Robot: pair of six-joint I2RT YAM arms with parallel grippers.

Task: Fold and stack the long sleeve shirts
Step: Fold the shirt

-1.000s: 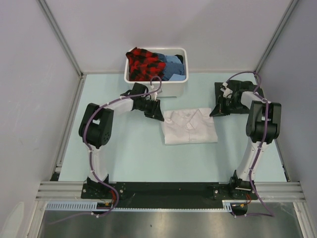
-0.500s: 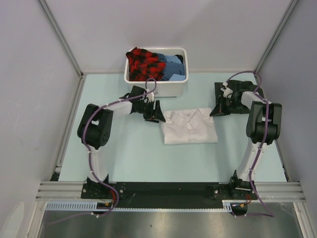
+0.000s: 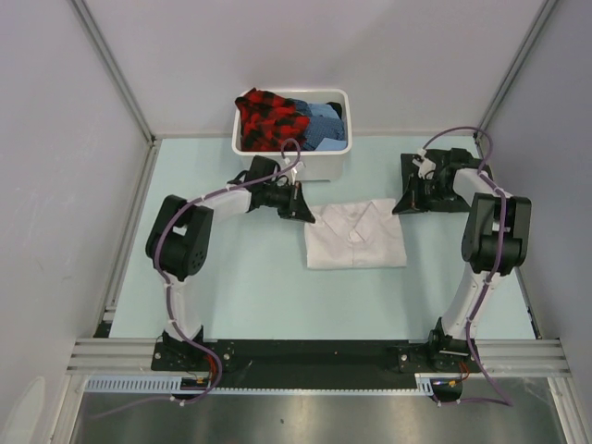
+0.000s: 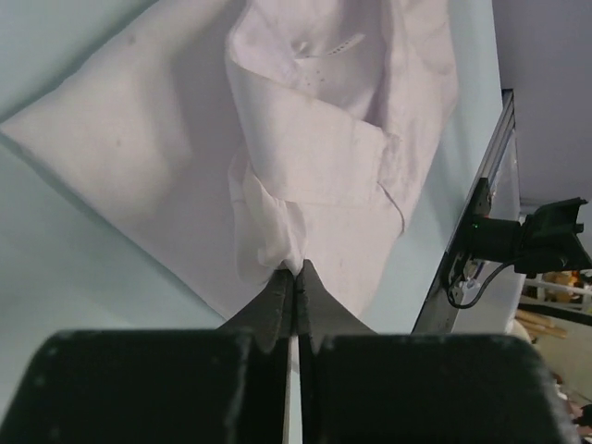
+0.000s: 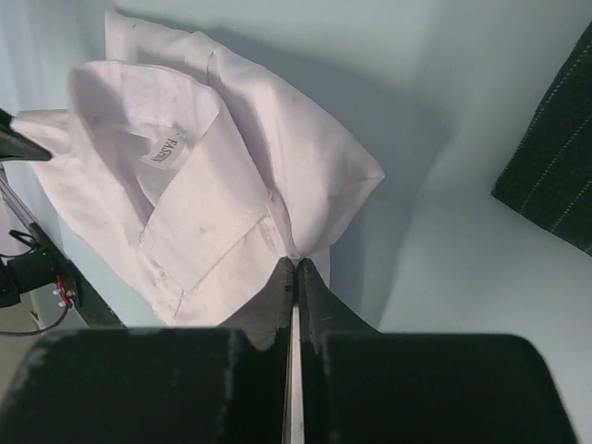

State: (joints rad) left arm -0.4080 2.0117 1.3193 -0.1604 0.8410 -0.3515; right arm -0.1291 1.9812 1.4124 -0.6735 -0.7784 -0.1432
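The white long sleeve shirt (image 3: 356, 239) lies folded in mid-table, collar towards the back. My left gripper (image 3: 306, 212) sits at its back left corner; in the left wrist view the jaws are shut with a pinch of white cloth (image 4: 277, 242) at their tips (image 4: 296, 270). My right gripper (image 3: 404, 205) is at the back right corner, shut on the shirt's edge (image 5: 296, 263) just below the collar (image 5: 176, 176). The dark striped shirt (image 5: 555, 157) lies on the table to the right, mostly under my right arm in the top view.
A white tub (image 3: 319, 168) stands at the back, just behind my left gripper, holding a red-and-black plaid garment (image 3: 268, 118) and blue cloth (image 3: 324, 120). Grey walls and metal rails close in the table on the left, back and right.
My left gripper has moved right onto the white shirt's back left corner and shut on the cloth. The shirt has shifted slightly right. The right gripper stayed shut on its corner.
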